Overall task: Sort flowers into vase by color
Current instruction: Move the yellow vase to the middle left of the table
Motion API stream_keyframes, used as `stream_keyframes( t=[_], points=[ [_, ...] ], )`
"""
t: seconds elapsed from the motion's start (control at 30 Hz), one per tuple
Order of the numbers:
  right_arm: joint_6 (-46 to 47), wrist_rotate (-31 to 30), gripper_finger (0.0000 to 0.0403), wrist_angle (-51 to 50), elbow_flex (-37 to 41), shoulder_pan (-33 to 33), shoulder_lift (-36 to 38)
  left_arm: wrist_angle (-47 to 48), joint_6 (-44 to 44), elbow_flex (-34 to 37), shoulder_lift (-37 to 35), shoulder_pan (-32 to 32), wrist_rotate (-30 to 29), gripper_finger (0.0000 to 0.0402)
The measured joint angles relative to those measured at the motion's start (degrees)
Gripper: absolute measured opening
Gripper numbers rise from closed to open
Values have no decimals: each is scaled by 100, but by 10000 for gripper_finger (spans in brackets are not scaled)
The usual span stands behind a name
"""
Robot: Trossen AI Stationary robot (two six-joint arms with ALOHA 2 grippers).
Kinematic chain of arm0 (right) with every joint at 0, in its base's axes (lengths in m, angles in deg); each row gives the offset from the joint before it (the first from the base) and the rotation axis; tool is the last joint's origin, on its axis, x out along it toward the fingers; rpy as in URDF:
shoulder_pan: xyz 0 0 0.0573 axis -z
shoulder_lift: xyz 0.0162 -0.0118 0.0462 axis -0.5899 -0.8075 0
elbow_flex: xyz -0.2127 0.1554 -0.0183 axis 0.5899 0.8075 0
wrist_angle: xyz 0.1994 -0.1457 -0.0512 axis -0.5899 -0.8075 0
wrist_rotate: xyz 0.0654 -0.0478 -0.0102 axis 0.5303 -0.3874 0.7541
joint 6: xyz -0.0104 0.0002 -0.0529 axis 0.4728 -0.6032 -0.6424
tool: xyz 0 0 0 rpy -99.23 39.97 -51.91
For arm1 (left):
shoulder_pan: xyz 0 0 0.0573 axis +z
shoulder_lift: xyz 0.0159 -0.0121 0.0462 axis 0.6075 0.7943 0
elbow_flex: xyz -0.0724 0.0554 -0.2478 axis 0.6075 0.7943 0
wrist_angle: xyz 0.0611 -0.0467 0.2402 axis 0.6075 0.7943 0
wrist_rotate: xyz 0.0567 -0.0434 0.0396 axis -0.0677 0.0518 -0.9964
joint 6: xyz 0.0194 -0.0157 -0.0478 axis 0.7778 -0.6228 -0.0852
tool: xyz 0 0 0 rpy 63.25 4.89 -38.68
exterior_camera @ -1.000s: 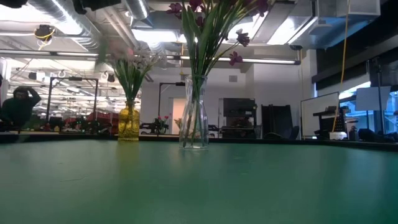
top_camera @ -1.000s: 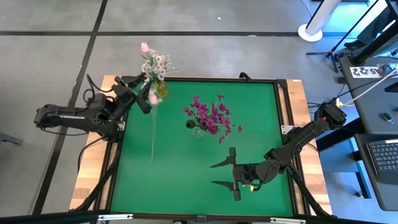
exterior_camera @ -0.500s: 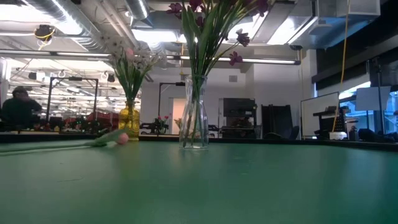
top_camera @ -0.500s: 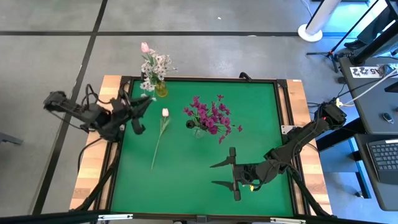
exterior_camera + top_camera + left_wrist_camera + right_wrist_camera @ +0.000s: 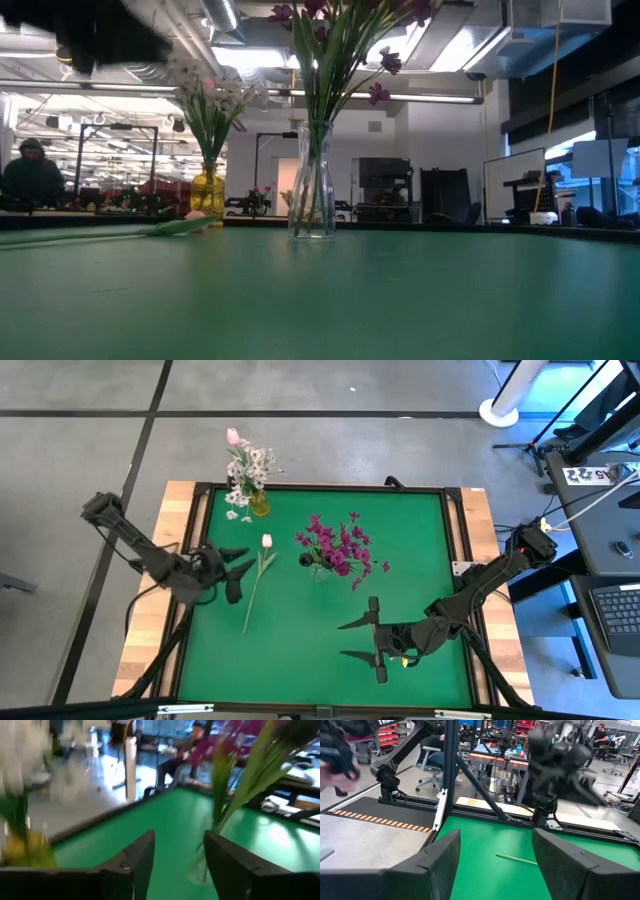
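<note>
- L hand point(image 5: 236, 568) hung over the desk's point(image 5: 300, 650) left edge, fingers parted w/ nothing between them; touched nothing.
- Single pink-white tulip point(image 5: 257, 578) lay flat on the green mat just beside L hand, bud toward the vases, stem end toward the near edge. Not touching the hand.
- R hand point(image 5: 358, 640) hung high at near-right of desk, fingers wide apart, empty, well apart from the flowers.
- Yellow vase point(image 5: 259, 504) at far-left corner held white clusters point(image 5: 250, 468) plus one pink bud point(image 5: 232, 436).
- Clear vase point(image 5: 313, 193) near mid-desk held the magenta sprays point(image 5: 340, 546).
- Writing: a white tag w/ dark digits on the bench at far right; too small to read for sure.
- Low view: tulip lay in front of yellow vase; a person point(image 5: 32, 176) sat in the room behind.
- L wrist view: blurred; green stems and clear vase base ahead of the fingers point(image 5: 137, 865).
- R wrist view: green stem on the mat ahead, L arm beyond it.
</note>
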State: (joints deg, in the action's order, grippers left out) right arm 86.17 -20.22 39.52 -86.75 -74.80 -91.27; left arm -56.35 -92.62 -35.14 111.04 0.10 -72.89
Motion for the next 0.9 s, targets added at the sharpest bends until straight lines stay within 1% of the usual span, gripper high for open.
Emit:
stream_keyframes(
  t=[0.07,0.13,0.27,0.4,0.53,0.57,0.63,0.8,0.9],
  points=[
    [0,55,246,2,0,0,0,48,-706,368,72,152,84,175],
    [0,101,246,5,0,0,0,41,-1223,735,92,337,164,182],
    [-2,103,246,3,0,0,0,4,-1857,1256,89,855,178,193],
    [-26,103,246,1,0,2,0,-62,-1848,1438,89,1544,31,206],
    [-42,106,246,1,0,3,0,-232,-1355,1439,87,2331,210,225],
    [-43,106,246,0,0,6,0,-316,-1190,1439,87,2538,329,230],
    [-44,107,246,-2,0,6,0,-535,-942,1439,87,2982,747,238],
    [-46,190,246,-7,0,4,0,-1240,-323,1439,135,4103,2228,245],
    [-46,191,246,-43,0,4,0,-1527,-165,1439,278,4616,2914,244]
  ],
)
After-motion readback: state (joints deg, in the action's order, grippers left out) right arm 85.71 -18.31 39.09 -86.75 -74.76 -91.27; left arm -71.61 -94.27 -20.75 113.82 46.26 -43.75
